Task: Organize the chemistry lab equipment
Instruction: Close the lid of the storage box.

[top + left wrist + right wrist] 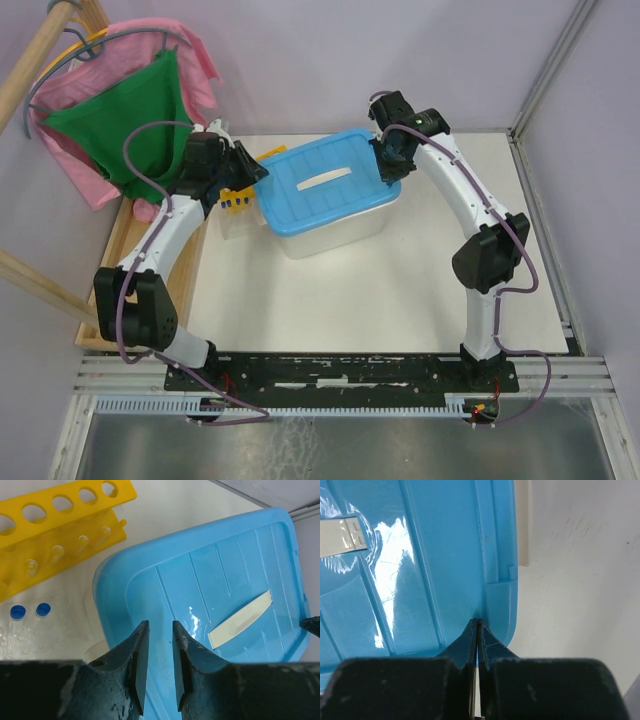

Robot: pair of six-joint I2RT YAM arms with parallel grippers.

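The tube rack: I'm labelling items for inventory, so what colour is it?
The tube rack is yellow, seen best in the left wrist view.

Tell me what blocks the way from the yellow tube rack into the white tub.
The blue ribbed lid lies on top of the white tub, covering its opening. The yellow tube rack stands outside, by the tub's left side.

blue lid (300,205) blocks tub (335,238), rack (70,527) crowds L side

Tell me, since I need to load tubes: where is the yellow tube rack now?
In the top view, the yellow tube rack stands left of centre, just left of the blue-lidded white tub and close by the left pincer.
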